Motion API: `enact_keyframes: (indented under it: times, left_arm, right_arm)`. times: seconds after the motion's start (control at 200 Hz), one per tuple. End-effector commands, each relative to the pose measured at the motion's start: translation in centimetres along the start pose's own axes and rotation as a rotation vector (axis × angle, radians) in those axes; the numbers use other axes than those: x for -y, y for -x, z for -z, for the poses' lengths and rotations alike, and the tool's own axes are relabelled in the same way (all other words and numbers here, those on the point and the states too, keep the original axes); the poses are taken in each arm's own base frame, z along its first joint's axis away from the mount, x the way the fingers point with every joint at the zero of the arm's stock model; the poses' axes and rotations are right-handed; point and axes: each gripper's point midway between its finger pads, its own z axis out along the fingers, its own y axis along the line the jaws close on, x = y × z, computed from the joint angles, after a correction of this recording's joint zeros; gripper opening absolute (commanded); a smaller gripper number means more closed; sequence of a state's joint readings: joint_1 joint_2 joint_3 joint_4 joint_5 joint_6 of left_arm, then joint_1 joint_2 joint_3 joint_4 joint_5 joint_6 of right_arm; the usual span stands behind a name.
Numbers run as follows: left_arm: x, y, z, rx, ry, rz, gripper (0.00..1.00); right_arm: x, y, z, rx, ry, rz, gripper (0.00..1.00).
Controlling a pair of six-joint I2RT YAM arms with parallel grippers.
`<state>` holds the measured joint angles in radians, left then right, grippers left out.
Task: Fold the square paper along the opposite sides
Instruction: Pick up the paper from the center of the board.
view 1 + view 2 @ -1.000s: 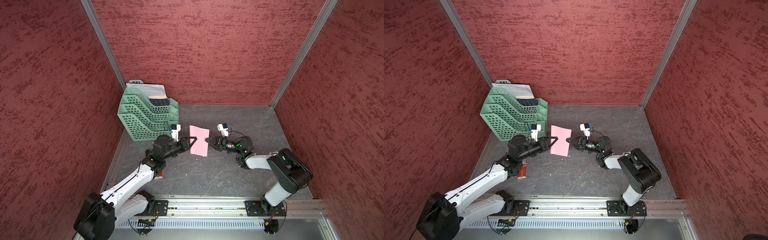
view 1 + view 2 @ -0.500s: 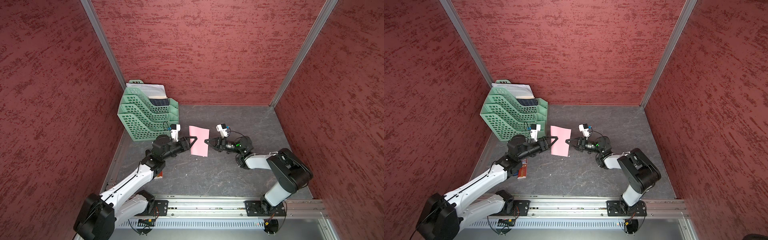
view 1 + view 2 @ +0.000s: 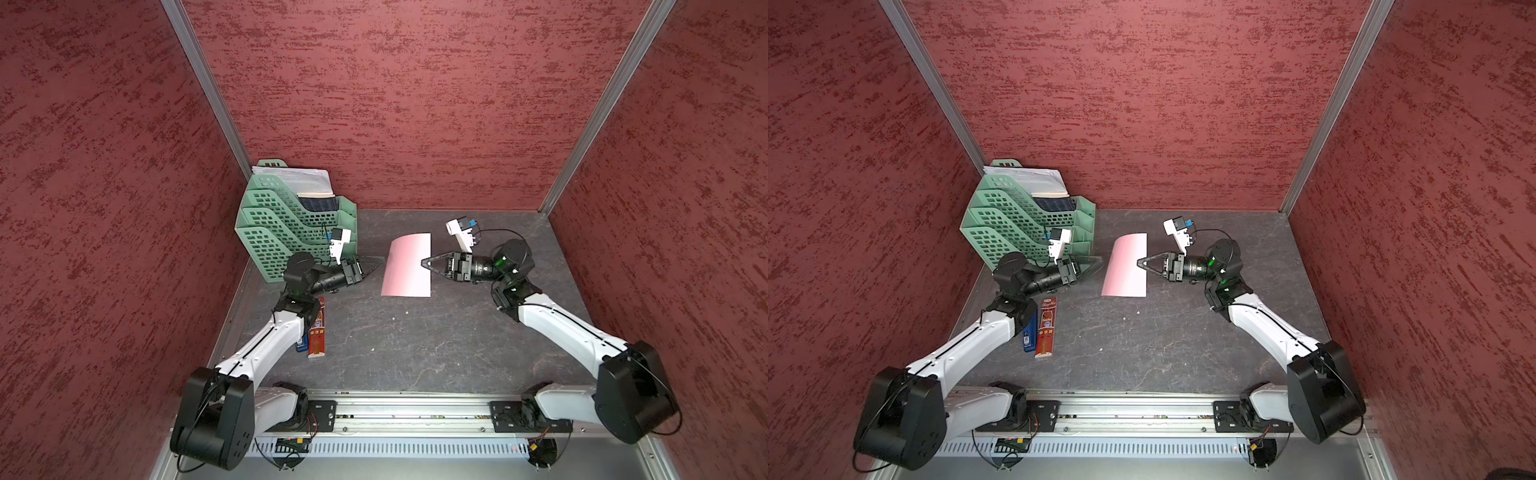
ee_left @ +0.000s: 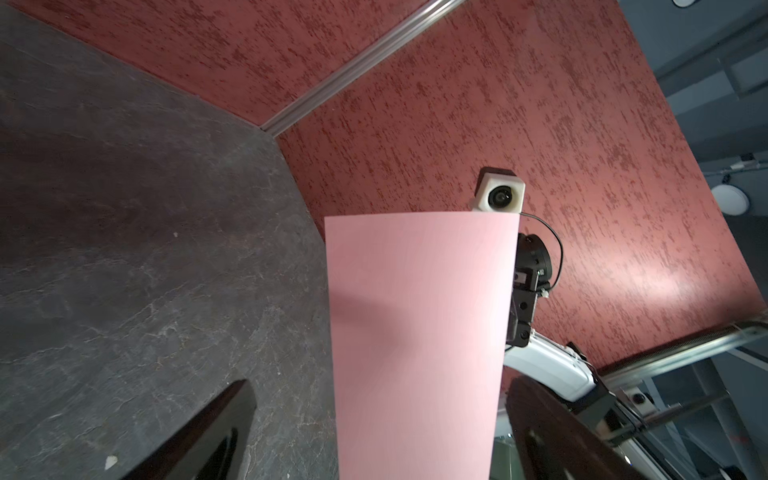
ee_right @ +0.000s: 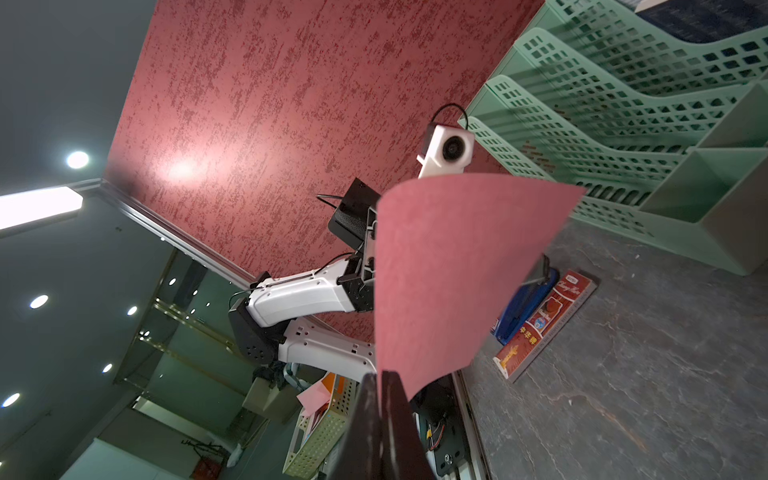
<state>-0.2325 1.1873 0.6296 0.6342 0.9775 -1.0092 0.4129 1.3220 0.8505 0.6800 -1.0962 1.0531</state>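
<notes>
The square paper (image 3: 407,266) (image 3: 1125,266) is a plain light-pink sheet, bowed and lifted off the dark table at its right side. My right gripper (image 3: 423,262) (image 3: 1139,262) is shut on the middle of its right edge. In the right wrist view the fingertips (image 5: 380,376) pinch the paper (image 5: 449,270). My left gripper (image 3: 380,262) (image 3: 1098,262) is open just at the sheet's left edge. In the left wrist view the paper (image 4: 419,332) stands between the wide-apart fingers (image 4: 216,424), and neither finger touches it.
A green tray rack (image 3: 286,224) (image 3: 1017,224) (image 5: 623,104) with white printed papers (image 3: 299,178) stands at the back left, close behind my left gripper. A red narrow box (image 3: 318,332) (image 3: 1047,328) and a blue item (image 3: 1030,332) lie beside my left arm.
My left gripper has opened, let go of the paper's left edge and drawn back a little. My right gripper has shut on the right edge.
</notes>
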Motion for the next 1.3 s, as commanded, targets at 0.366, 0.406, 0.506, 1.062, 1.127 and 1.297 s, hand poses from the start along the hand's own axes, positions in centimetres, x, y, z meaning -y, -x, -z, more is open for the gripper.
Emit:
enact_keyframes:
  times: [0.366, 0.406, 0.506, 1.062, 1.127, 1.297]
  left_arm:
    - [4.9, -2.1, 0.1, -0.128, -0.135, -0.118, 0.78]
    - [5.0, -2.2, 0.3, -0.129, -0.128, -0.124, 0.76]
    - [5.2, -2.4, 0.6, -0.127, -0.119, -0.13, 0.71]
    - [4.6, -2.8, 1.0, -0.131, -0.056, -0.096, 0.5]
    - [4.4, -2.9, 1.0, -0.133, -0.054, -0.092, 0.5]
    - [4.1, -3.3, 0.8, -0.135, -0.054, -0.094, 0.43]
  right_arm:
    - [0.2, -0.6, 1.0, -0.094, -0.093, -0.004, 0.0]
    - [0.1, -0.5, 1.1, -0.098, -0.105, 0.001, 0.0]
    - [0.1, -0.4, 1.4, -0.109, -0.138, 0.011, 0.0]
    - [0.3, -0.9, 2.4, -0.132, -0.195, 0.021, 0.0]
    - [0.2, -0.6, 2.5, -0.125, -0.194, 0.023, 0.0]
    - [0.1, -0.2, 2.2, -0.12, -0.177, 0.021, 0.0]
